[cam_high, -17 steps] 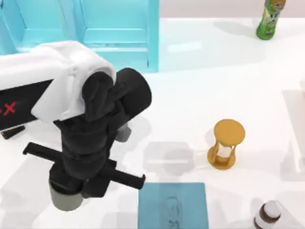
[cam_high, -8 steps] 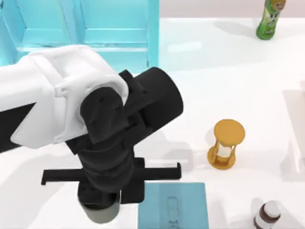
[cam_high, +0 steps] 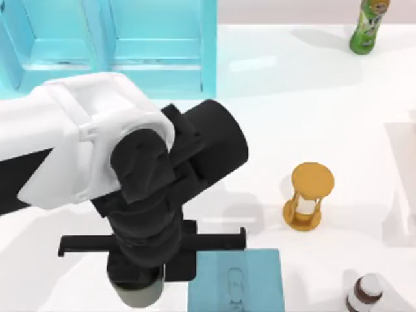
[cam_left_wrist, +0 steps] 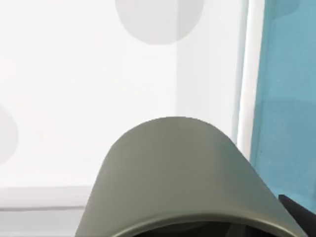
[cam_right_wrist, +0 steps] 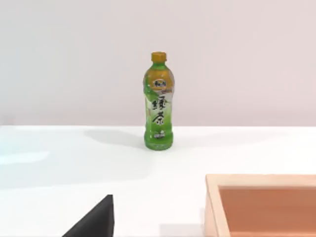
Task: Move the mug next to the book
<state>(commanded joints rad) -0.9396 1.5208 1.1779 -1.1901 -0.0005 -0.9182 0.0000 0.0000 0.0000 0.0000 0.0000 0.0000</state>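
Note:
The greyish-beige mug (cam_high: 135, 298) stands upright at the table's front edge, just left of the teal-blue book (cam_high: 237, 281), with a narrow gap between them. My left gripper (cam_high: 138, 286) reaches straight down over the mug and is shut on it; the arm's black wrist hides most of the cup. In the left wrist view the mug (cam_left_wrist: 182, 173) sits close below the camera, and the book (cam_left_wrist: 291, 98) lies right beside it. A dark part of my right gripper (cam_right_wrist: 94, 222) edges into the right wrist view, which looks across the far side of the table.
A yellow hourglass (cam_high: 309, 195) stands right of the arm, behind the book. A brown white-capped jar (cam_high: 364, 292) is at the front right, a green bottle (cam_high: 369, 26) at the back right and a light-blue shelf unit (cam_high: 130, 45) at the back left. A wooden box (cam_right_wrist: 261, 202) lies near the bottle (cam_right_wrist: 158, 101).
My left arm has carried the mug rightward along the front edge, up to the book's left side. In the last half second it has barely moved.

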